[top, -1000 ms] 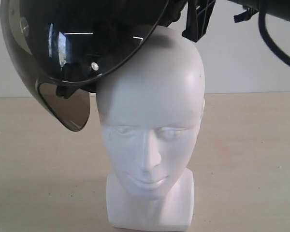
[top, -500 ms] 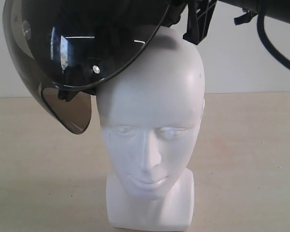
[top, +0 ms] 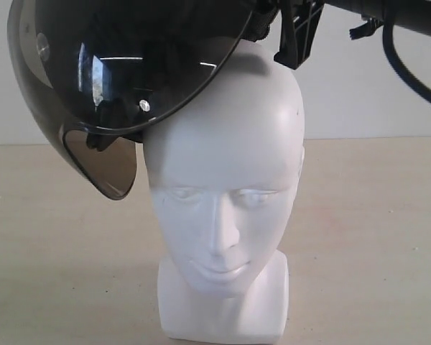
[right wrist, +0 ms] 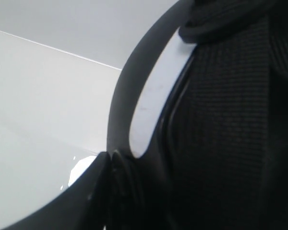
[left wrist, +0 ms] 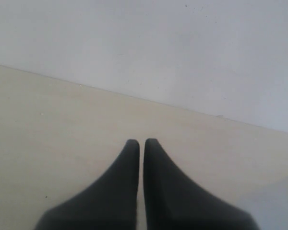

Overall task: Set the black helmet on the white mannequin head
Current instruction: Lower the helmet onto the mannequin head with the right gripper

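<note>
The black helmet (top: 122, 65) hangs tilted at the upper left of the exterior view, its smoky visor facing the camera and its rim resting against the crown of the white mannequin head (top: 226, 180). The head stands upright on its blocky neck base on the table. My right gripper (top: 296, 34) is above the head's top right, shut on the helmet's rim. The right wrist view shows the rim (right wrist: 129, 91), the black padded lining (right wrist: 230, 120) and a sliver of the white head (right wrist: 156, 96). My left gripper (left wrist: 140, 143) is shut on nothing, low over bare table.
The beige table (top: 57, 251) runs to a plain white wall (top: 373, 100) behind. The right arm's black cable (top: 399, 61) loops down at the upper right.
The helmet and my right gripper have drifted a little to the right and down toward the head's crown. The head has not moved.
</note>
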